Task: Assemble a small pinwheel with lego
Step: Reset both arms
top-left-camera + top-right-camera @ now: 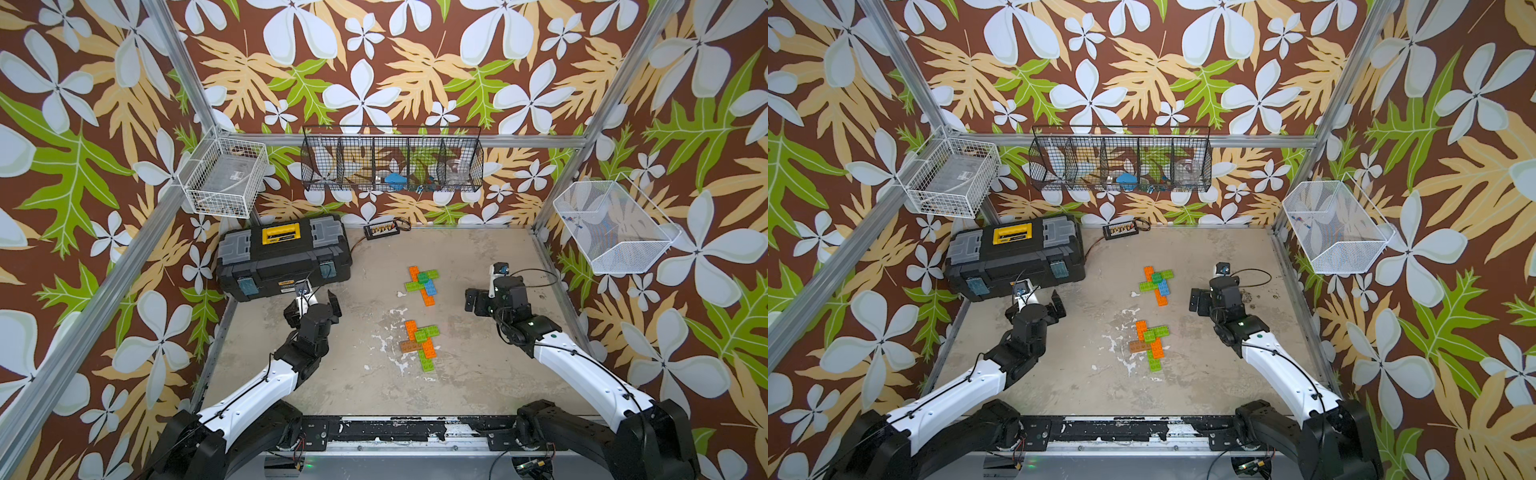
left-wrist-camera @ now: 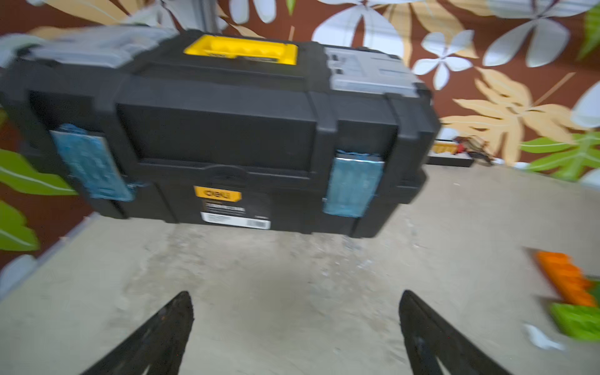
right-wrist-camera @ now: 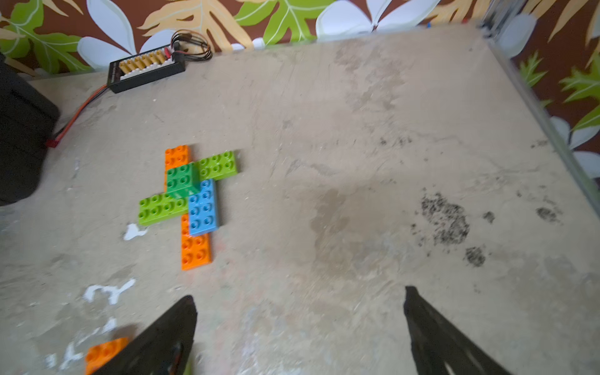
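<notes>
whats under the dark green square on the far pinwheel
The square covers the inner ends of an orange brick, a lime brick, a second lime brick and a blue brick. How they meet beneath is hidden.

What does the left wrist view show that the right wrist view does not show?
Only left wrist: the yellow handle and label of the black plastic toolbox. Only right wrist: the blue rectangular lego brick. Both: the worn beige table, an orange studded brick, the black connector board.
</notes>
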Tool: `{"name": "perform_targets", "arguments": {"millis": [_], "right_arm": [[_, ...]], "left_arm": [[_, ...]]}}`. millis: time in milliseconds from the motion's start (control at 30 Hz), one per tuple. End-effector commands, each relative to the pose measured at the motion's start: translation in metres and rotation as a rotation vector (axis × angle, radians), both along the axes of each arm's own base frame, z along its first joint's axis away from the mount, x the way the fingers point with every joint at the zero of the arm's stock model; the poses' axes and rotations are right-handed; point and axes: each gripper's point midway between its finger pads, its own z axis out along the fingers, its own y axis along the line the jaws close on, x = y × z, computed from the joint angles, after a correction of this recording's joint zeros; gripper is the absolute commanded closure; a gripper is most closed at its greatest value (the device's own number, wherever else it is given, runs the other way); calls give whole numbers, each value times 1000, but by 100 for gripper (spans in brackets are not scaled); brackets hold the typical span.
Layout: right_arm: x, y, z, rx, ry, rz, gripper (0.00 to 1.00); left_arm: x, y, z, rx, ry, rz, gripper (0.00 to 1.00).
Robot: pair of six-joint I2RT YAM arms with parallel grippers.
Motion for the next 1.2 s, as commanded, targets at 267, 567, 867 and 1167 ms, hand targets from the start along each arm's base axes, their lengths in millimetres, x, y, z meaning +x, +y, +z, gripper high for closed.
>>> {"name": "perform_targets", "arguments": {"millis": [267,567,867,1167], "right_arm": [[32,-61,-14,-232,-275,-148,0],[17,-71,-21,-117,-481,-58,0],[18,-70,-22,-121,-462,-51,0],[18,-71,-22,-112,-464,-49,0]], "left_arm": [[28,4,-9,153,-115,-109,0],[36,33,-26,-11,-162,-141,0],[33,37,-22,-10,-200,-120,0],[36,19,-22,16,-192,-235,0]]}}
